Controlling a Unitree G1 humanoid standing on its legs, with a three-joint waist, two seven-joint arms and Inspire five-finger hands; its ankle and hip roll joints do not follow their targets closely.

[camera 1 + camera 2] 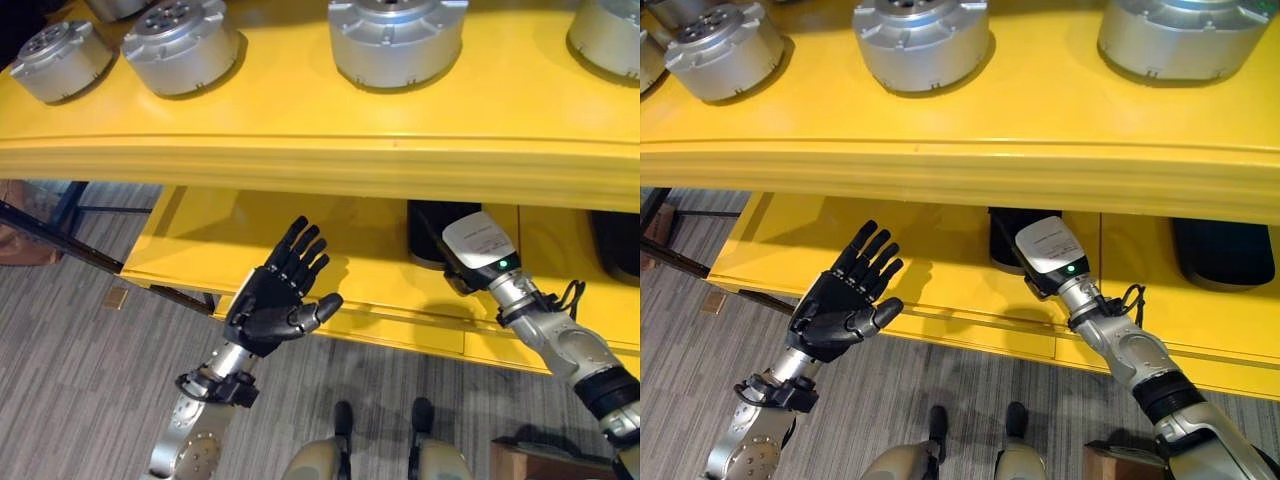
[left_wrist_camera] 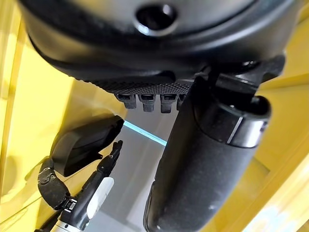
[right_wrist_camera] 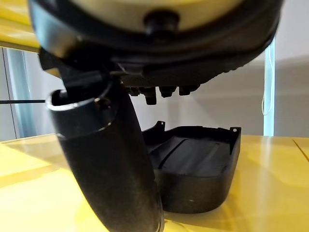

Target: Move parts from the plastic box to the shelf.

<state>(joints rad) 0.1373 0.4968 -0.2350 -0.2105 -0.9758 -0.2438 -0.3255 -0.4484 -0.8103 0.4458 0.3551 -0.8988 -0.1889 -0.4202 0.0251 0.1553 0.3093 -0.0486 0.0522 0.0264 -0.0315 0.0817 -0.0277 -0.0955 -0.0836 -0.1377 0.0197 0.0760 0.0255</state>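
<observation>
Two hands at a yellow shelf (image 1: 300, 150) with round metal parts above and black parts below.

Five silver metal parts (image 1: 397, 38) sit in the left eye view on the top level, one cut off at the far edge. On the lower level, two black parts (image 1: 1225, 250) lie well apart. The left hand (image 1: 275, 300) hovers empty, fingers spread, before the lower level. The right hand (image 3: 106, 159) reaches toward the nearer black part (image 3: 195, 164); it is open.
</observation>
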